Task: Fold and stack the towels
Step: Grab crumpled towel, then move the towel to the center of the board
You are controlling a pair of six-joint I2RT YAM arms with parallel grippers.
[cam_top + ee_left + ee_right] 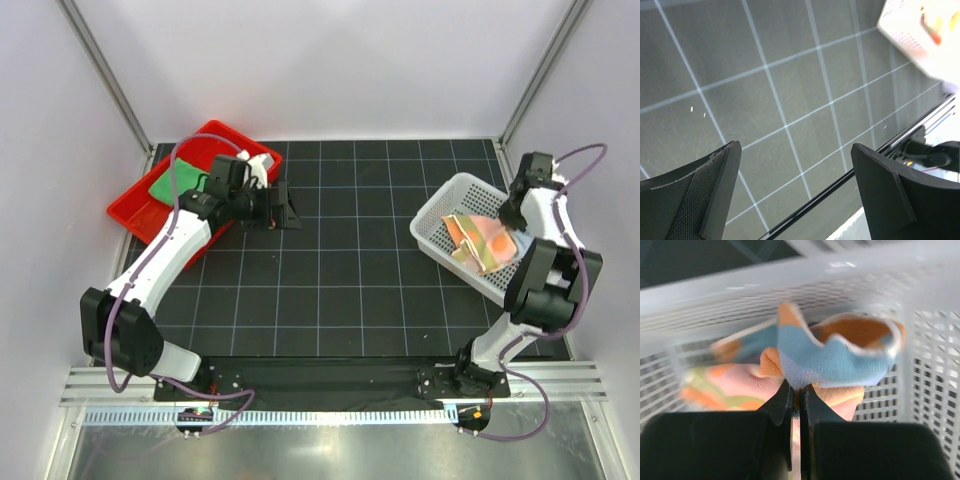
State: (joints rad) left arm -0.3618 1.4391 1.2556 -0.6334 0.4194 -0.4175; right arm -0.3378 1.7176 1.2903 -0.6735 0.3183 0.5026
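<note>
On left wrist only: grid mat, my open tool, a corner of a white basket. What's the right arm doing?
Observer: The right tool is shut on the striped polka-dot towel, inside the white basket.
Operator: Where's the green one?
Observer: The green towel lies in the red tray at the far left of the table.
Operator: Is the left tool near it?
Observer: Not on it. The left tool hangs over the bare grid mat, just right of the tray.
</note>
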